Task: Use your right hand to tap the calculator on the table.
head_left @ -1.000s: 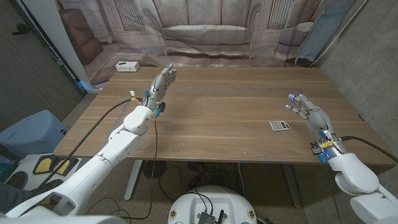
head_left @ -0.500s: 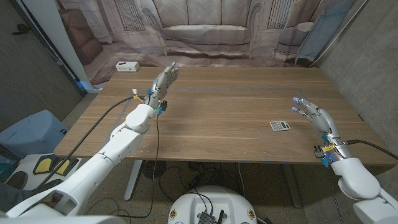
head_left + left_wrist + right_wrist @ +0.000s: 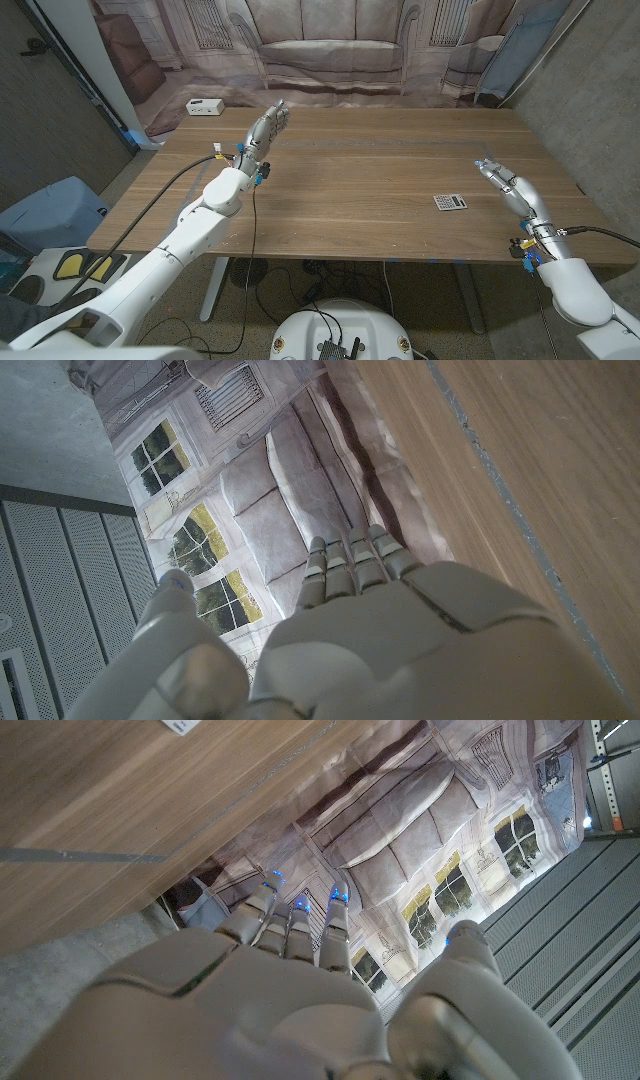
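My right robot hand (image 3: pixel 508 186) hovers over the table (image 3: pixel 340 190) near its right edge, fingers extended and apart, holding nothing. The calculator (image 3: pixel 450 202) lies flat just to that hand's left, toward the near edge, far closer to it than to my empty left robot hand (image 3: pixel 266 128).
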You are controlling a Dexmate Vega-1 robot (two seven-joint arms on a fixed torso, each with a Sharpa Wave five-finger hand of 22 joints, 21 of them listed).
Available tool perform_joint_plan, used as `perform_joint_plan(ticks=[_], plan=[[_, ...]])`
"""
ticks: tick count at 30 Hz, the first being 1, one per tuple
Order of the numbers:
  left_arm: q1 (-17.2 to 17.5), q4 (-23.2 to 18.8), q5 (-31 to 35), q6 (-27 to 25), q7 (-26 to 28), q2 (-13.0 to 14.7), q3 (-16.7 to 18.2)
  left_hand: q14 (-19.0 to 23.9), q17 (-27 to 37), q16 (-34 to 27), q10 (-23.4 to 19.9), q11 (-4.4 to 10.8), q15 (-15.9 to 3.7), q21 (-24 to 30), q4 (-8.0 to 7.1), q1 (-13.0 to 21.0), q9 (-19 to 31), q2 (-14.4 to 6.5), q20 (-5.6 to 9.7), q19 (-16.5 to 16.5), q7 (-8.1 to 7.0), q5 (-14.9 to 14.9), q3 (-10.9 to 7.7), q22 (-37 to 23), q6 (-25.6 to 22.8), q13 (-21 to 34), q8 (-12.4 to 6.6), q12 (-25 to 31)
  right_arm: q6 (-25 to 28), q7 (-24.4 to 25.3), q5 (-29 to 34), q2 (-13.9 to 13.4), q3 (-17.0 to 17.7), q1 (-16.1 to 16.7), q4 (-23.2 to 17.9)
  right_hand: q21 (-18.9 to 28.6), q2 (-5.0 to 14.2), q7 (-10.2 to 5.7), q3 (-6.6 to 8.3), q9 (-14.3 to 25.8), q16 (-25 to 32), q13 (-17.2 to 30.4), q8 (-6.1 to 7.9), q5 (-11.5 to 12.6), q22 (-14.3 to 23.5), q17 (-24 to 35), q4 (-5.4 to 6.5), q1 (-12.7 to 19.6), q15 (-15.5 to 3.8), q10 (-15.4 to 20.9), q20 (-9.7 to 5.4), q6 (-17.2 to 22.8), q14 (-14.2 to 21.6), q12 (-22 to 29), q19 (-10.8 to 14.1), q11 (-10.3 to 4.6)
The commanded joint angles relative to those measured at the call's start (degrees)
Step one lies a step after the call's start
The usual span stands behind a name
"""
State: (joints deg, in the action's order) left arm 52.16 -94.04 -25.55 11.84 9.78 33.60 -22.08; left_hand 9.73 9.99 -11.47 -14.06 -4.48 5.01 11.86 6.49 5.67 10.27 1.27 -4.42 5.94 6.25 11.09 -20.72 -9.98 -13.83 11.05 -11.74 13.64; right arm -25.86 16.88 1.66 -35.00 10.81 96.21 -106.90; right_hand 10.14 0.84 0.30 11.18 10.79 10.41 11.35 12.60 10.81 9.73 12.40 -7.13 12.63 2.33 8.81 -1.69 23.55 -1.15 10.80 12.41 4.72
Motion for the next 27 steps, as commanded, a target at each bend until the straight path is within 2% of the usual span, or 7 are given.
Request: perform_joint_plan(ticks=[1,5,9,13,16,27], plan=[[0.67,-0.87,0.23,0.43,0.09,0.23,0.2,0.65,0.3,0.03,-0.47,0.08,-0.12,-0.2,0.19,0.85,0.11,-0.1,0.08,0.4,0.0,-0.13,-0.13,-0.19,-0.82,0.28,-0.15,0.39,6.89,3.8,10.23,0.64,1.4,1.49,-4.2,-0.49,-0.37,-0.31,-0.52,0.32,-0.23,0.14,-0.46,0.38,0.24,0.15,-0.03,-0.03,0.17,-2.38,-0.14,0.68,-3.43,-0.38,-3.69,-0.68],[0.75,-0.85,0.27,0.62,0.1,0.15,0.24,0.69,0.31,0.07,-0.7,-0.09,-0.14,-0.24,0.2,0.86,0.12,-0.12,0.05,0.38,0.12,-0.14,-0.12,-0.19,-1.04,0.28,-0.16,0.42,9.93,4.01,12.6,0.1,1.31,1.69,-5.43,-0.48,-0.32,-0.81,-0.75,0.31,-0.25,0.14,-0.88,0.51,0.28,0.23,0.04,-0.26,-0.23,-4.84,-0.17,0.41,-6.84,-0.46,-7.56,-0.78],[0.86,-0.65,0.19,0.85,-0.02,0.02,0.2,0.82,0.31,0.09,-0.78,0.2,-0.26,-0.27,0.22,0.89,0.12,-0.16,0.08,0.39,0.14,-0.14,-0.11,-0.2,-1.22,0.29,-0.12,0.37,12.85,4.23,15.15,-0.69,0.98,1.81,-6.57,-0.41,-0.23,-0.84,-0.92,0.3,-0.11,0.13,-1.26,0.53,0.3,0.29,0.18,-0.55,-0.2,-6.48,-0.27,-0.29,-8.42,-0.55,-9.61,-1.24],[1.01,-0.53,0.07,0.99,-0.08,-0.07,0.2,0.85,0.31,0.12,-0.83,0.25,-0.28,-0.3,0.22,0.9,0.13,-0.18,0.05,0.38,0.01,-0.15,-0.1,-0.2,-1.32,0.29,-0.11,0.35,15.19,4.38,17.3,-1.63,0.61,1.78,-7.56,-0.38,-0.17,-0.86,-1.04,0.3,-0.01,0.12,-1.49,0.53,0.31,0.34,0.3,-0.79,-0.26,-7.22,-0.29,-0.85,-9.23,-0.51,-10.69,-1.51],[1.17,-0.52,0.07,1.21,-0.03,-0.12,0.25,0.88,0.31,0.14,-0.91,0.05,-0.28,-0.32,0.23,0.91,0.13,-0.2,0.06,0.37,0.02,-0.15,-0.1,-0.2,-1.42,0.29,-0.1,0.34,16.99,4.55,19.17,-2.42,0.4,1.85,-8.38,-0.4,-0.05,-1.11,-1.12,0.3,0.1,0.11,-1.66,0.52,0.33,0.38,0.42,-1.0,-0.33,-8.13,0.49,-1.35,-9.93,-0.53,-12.05,-1.2],[0.93,0.36,-0.19,1.75,-0.32,-0.74,0.06,0.9,0.31,0.26,-0.89,0.25,-0.26,-0.39,0.25,0.96,0.14,-0.3,-0.02,0.34,0.05,-0.17,-0.08,-0.2,-1.63,0.3,0.0,0.17,21.91,4.35,23.97,-5.36,-0.41,2.0,-10.22,-0.16,0.57,-1.46,-1.15,0.33,0.13,0.09,-1.95,0.49,0.37,0.41,0.6,-1.29,-0.19,-11.8,0.37,-2.77,-12.5,-0.72,-14.79,-1.79]])
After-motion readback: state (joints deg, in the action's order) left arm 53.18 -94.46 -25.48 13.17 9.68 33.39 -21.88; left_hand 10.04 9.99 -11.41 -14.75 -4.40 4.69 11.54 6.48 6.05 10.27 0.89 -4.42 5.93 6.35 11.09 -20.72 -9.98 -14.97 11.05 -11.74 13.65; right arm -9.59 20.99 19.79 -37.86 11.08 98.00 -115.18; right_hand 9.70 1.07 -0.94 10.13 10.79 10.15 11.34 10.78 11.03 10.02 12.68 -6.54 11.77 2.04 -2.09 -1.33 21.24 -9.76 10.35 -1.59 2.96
